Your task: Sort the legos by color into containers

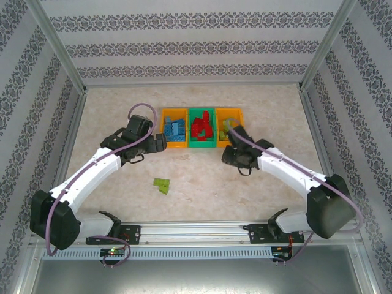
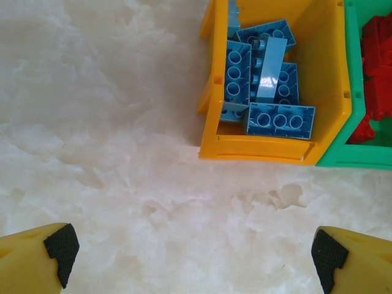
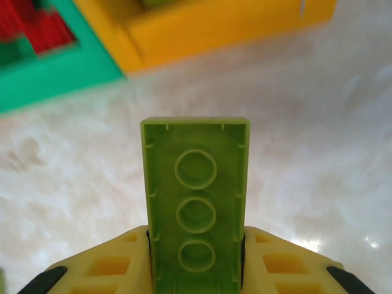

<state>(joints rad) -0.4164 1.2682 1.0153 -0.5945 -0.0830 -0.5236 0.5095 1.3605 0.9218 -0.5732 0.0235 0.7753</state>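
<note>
My right claw [image 3: 196,257] clamped on light green brick [image 3: 196,196], yellow fingers [image 3: 104,269] pressed to both its long sides. Brick juts straight ahead of claw, hollow underside toward camera, three round tubes in row. Pale marbled surface [image 3: 318,135] beneath. Orange bin [image 3: 208,27] ahead; green bin [image 3: 55,70] ahead-left, just beside it, red bricks [image 3: 33,27] inside, blurred.
</note>
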